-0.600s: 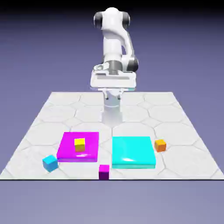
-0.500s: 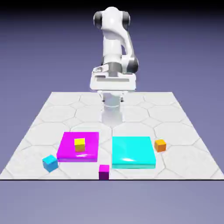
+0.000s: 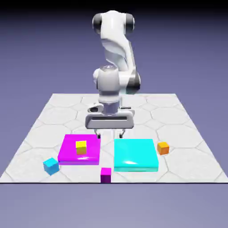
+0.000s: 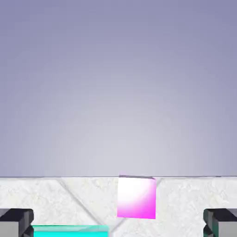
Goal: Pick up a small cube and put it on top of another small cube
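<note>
The small cube (image 3: 105, 174), dark magenta-purple, rests on the table near its front edge, between the two flat slabs. My gripper (image 3: 110, 133) hangs open behind it, well above the gap between the slabs, holding nothing. In the hand view the small cube (image 4: 136, 197) shows bright magenta ahead, slightly right of centre, with empty space around it. Both fingertips (image 4: 16, 221) sit far apart at the bottom corners, and my gripper (image 4: 118, 223) is clearly open.
A yellow cube (image 3: 81, 146) sits on the flat magenta slab (image 3: 71, 153). The cyan slab (image 3: 135, 154) lies on the exterior view's right, and its edge (image 4: 69, 230) shows in the hand view. An orange cube (image 3: 163, 147) and a blue cube (image 3: 51, 165) stand on the table.
The arm has swung forward and down. The hand dropped from high near the base to a point still well above the table and slabs. No cube has moved.
</note>
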